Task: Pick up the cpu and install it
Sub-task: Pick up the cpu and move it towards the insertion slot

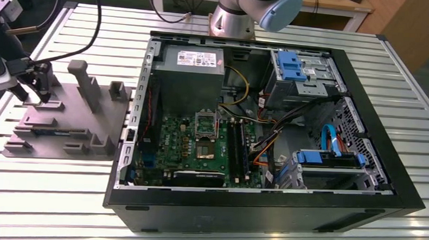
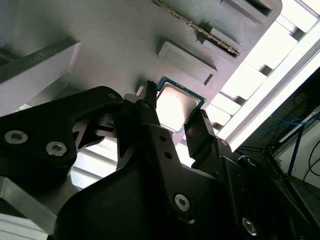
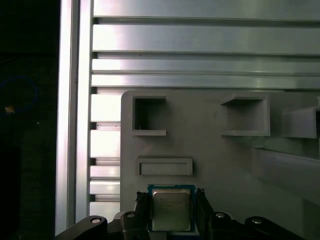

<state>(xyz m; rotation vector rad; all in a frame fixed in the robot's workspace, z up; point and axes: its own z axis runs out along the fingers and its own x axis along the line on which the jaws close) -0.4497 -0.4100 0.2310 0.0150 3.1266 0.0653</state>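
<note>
- First wrist view: the pincer (image 3: 171, 194) has its two fingers (image 3: 201, 202) against opposite edges of the cpu (image 3: 171, 210). It is closed to about the chip's width and seems to have hold of it. I cannot tell how firmly.
- The cpu lies squarely between the fingers, metal lid facing up. It is close to square, so it has no real long axis. The two edges not taken by the fingers are bare.
- In both wrist views the chip is flat on, or only just above, the grey holder tray (image 3: 210, 165). I cannot tell whether it has left the surface.
- In the exterior view the pincer (image 1: 38, 93) is low over the tray's far corner on the exterior view's left. The tray sits along that edge of the slatted bench (image 1: 52, 189).
- Farther off, toward the exterior view's right, is the open computer case (image 1: 269, 201). Its green motherboard (image 1: 177, 134) carries the cpu socket (image 1: 204, 150), well apart from the pincer and with no chip seated in it.
</note>
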